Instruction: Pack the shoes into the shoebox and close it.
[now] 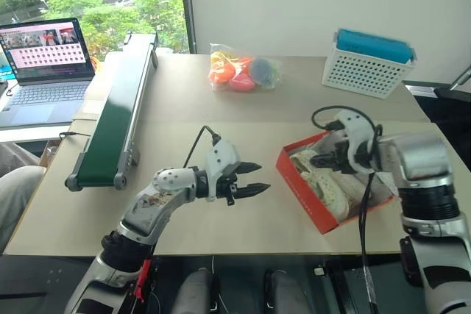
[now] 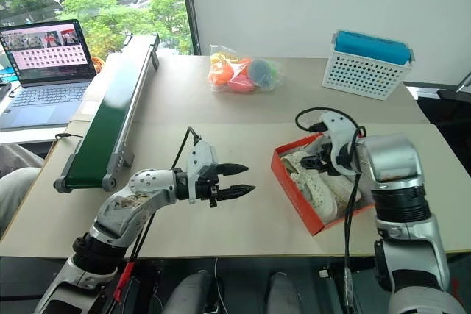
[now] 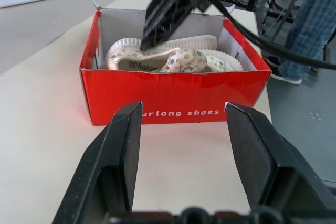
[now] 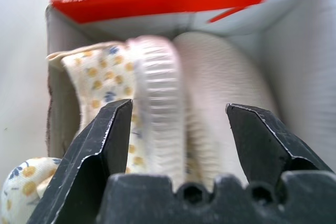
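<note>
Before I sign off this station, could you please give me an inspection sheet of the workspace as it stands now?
Surface: beige table, bare in front of the robot.
Job's things: shoebox red, open, near the table's right front; both shoes lie inside it.
Clutter: conveyor belt unit at left; bag of colourful toys at the back; white lattice basket with a blue item, back right.
Grippers: left end effector open, empty, facing the box; right end effector open over the shoes, holding nothing.
Cables: black cables run along both arms.
Surroundings: laptop at far left; window with trees behind.
</note>
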### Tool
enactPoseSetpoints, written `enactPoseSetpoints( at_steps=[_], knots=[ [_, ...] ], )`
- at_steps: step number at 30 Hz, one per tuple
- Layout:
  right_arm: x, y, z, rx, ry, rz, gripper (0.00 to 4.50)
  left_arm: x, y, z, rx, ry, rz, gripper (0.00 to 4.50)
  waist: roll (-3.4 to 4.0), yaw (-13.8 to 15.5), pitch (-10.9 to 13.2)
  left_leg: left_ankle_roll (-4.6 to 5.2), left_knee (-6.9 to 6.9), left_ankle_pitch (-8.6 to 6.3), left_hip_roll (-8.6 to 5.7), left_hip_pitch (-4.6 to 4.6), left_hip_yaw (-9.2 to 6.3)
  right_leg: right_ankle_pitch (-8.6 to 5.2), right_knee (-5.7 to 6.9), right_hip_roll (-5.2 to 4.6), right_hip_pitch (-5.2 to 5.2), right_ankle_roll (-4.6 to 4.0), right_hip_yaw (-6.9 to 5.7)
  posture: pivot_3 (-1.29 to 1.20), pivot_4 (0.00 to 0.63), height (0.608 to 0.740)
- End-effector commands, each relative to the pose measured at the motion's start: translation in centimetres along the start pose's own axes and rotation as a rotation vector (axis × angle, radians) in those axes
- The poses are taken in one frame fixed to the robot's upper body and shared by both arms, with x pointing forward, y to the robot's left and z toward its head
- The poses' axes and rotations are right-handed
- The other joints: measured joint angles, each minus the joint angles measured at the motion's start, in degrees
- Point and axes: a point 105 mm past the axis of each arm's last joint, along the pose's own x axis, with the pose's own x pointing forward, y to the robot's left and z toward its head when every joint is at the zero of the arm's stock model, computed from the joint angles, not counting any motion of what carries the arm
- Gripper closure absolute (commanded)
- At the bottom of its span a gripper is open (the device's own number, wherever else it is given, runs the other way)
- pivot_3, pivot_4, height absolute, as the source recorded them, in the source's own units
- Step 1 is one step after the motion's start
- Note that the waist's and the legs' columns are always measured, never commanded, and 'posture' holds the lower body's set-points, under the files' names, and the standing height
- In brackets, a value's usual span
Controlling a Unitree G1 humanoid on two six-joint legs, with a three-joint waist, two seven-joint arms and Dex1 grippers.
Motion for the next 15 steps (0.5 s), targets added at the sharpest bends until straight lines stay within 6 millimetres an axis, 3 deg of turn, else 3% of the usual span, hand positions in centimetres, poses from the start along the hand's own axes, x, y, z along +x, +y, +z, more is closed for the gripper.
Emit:
enactPoseSetpoints(
  at_steps=[1, 4, 7, 10, 15],
  knots=[
    [-3.6, 0.0, 3.2, -0.058, -0.127, -0.016, 1.03, 0.2, -0.1, 1.2, 0.052, -0.035, -0.022, 1.86, 0.03, 0.0, 0.02, 0.01, 0.0, 0.0, 0.0, 0.0, 0.0, 0.0, 0.0, 0.0, -0.01, 0.0, 0.0, 0.0, 0.15, 0.705],
    [-5.6, 0.9, 4.1, -0.114, -0.16, 0.025, 1.03, 0.3, 0.0, 1.2, 0.054, -0.034, -0.025, 1.86, 0.08, 0.0, 0.05, 0.05, 0.0, -0.03, 0.0, -0.06, 0.0, 0.0, 0.02, 0.0, -0.09, 0.0, 0.02, 0.0, 0.15, 0.705],
    [-7.5, 3.5, 3.5, -0.244, -0.163, 0.179, 1.03, 0.4, 0.1, 1.2, 0.057, -0.034, -0.027, 1.86, 0.09, 0.11, 0.06, 0.28, 0.0, -0.16, 0.0, -0.1, -0.02, 0.0, -0.01, 0.0, -0.1, 0.01, 0.01, 0.0, 0.15, 0.705],
    [-9.8, 6.9, 0.6, -0.37, -0.08, 0.417, 1.03, 0.5, 0.2, 1.3, 0.058, -0.035, -0.03, 1.86, 0.1, 0.29, 0.08, 0.4, 0.01, -0.23, -0.04, -0.2, -0.09, -0.01, -0.07, -0.02, -0.11, 0.02, 0.01, 0.0, 0.15, 0.705],
    [-9.4, 7.7, -3.4, -0.405, 0.052, 0.45, 1.03, 0.6, 0.2, 1.3, 0.058, -0.038, -0.036, 1.86, 0.09, 0.04, 0.08, 0.53, 0.08, -0.32, -0.02, -0.13, -0.12, 0.01, -0.17, -0.05, 0.07, 0.05, -0.02, 0.0, 0.15, 0.705]
  ],
)
